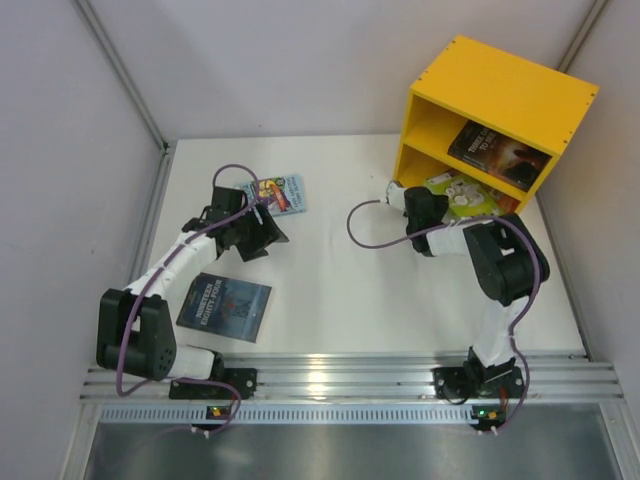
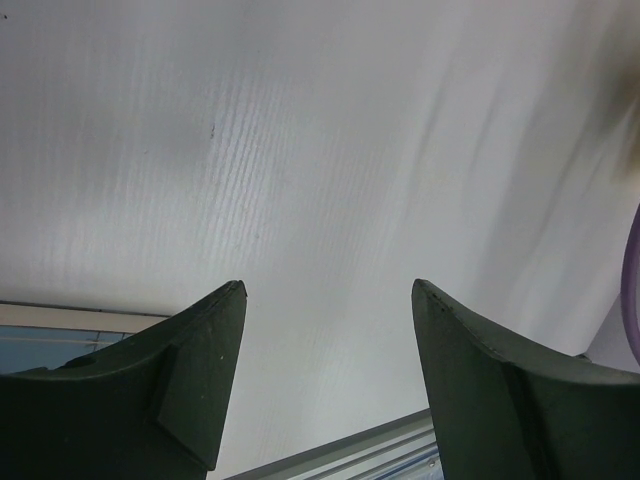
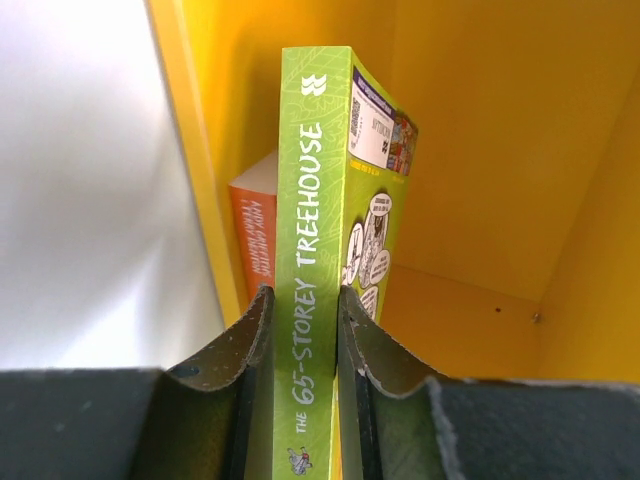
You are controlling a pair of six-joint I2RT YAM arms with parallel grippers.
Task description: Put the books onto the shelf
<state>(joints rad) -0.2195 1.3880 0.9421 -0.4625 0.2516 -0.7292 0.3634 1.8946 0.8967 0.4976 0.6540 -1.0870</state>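
Lime-green book (image 3: 322, 200) in grip of right tool (image 3: 305, 296), inside yellow shelf (image 3: 480, 150)

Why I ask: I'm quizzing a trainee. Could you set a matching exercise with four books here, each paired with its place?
1 green book
2 black book
3 navy book
4 light blue book

A shelf, upper compartment
B table, near edge
C held in the right hand
D table, beside the left hand

Pairs: 1-C, 2-A, 3-B, 4-D

Black-jointed white arms (image 1: 165, 262) trail purple cables (image 1: 350, 222).
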